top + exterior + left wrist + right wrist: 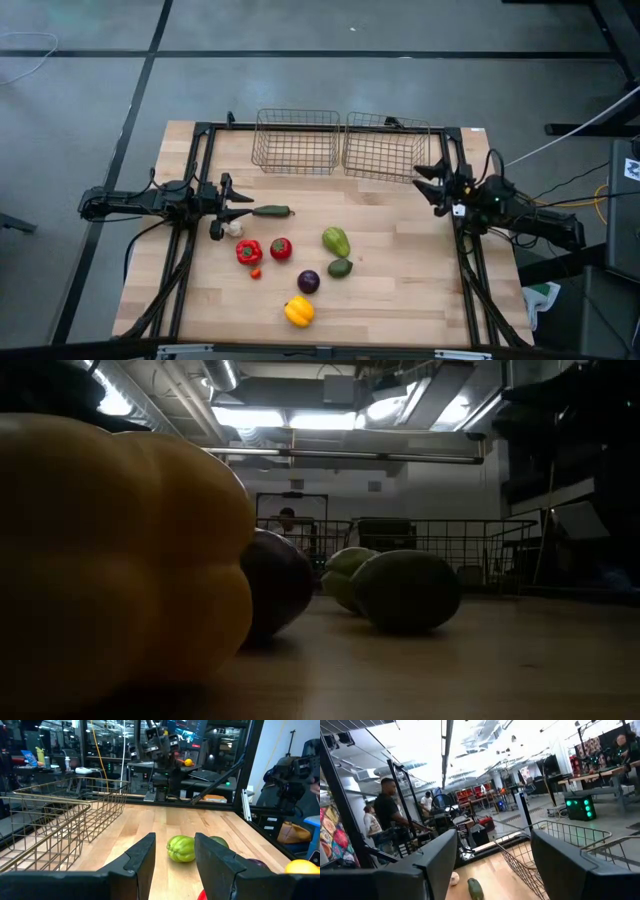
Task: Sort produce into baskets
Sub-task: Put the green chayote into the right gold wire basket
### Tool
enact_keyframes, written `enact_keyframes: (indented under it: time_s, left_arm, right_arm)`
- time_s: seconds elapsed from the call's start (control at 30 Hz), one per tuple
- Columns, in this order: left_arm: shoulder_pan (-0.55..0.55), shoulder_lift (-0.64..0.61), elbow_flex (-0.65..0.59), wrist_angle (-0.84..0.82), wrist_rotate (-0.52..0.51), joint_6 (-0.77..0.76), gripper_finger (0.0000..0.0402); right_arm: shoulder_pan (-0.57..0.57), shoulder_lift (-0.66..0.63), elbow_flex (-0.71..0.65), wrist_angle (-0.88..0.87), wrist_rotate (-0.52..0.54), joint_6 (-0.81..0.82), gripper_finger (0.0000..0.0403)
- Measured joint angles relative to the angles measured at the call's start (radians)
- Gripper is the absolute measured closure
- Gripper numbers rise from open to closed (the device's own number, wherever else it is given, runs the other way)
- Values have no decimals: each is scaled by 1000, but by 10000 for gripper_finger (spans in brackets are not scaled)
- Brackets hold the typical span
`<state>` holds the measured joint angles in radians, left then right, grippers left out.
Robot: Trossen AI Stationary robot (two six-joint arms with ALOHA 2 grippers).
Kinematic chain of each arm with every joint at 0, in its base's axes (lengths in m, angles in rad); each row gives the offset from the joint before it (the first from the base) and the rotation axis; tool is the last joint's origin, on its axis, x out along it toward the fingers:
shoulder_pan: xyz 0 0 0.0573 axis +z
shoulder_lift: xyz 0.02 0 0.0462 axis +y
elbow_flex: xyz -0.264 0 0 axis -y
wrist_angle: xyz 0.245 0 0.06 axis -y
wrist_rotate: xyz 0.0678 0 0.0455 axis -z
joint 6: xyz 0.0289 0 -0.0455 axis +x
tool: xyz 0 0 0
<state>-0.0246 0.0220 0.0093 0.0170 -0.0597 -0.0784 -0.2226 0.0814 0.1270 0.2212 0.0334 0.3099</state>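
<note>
Two wire baskets (296, 141) (385, 148) are placed side by side at the far edge of the tabletop (400, 270), both holding no produce. The produce is scattered in the middle: a red pepper (248, 251), a red tomato (281, 248), a light green piece (335, 240), a dark green piece (340, 267), a purple ball (308, 281) and a yellow pepper (299, 311). The left claw (238, 208) is held released beside a dark green pepper (271, 211). The right claw (428, 180) is also released, near the right basket

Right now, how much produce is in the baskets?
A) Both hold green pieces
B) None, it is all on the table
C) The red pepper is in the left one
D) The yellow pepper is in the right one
B: both baskets show only bare wire, while the red pepper, yellow pepper and green pieces lie on the table.
</note>
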Motion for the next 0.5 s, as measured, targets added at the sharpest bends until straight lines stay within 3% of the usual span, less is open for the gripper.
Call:
enact_keyframes:
  time_s: [0.3,0.5]
  left_arm:
    - [0,0,0,0,0,0,268]
    - [0,0,0,0,0,0,268]
  right_arm:
    - [0,302,247,-193,-56,7,148]
    - [1,555,432,-302,-266,84,148]
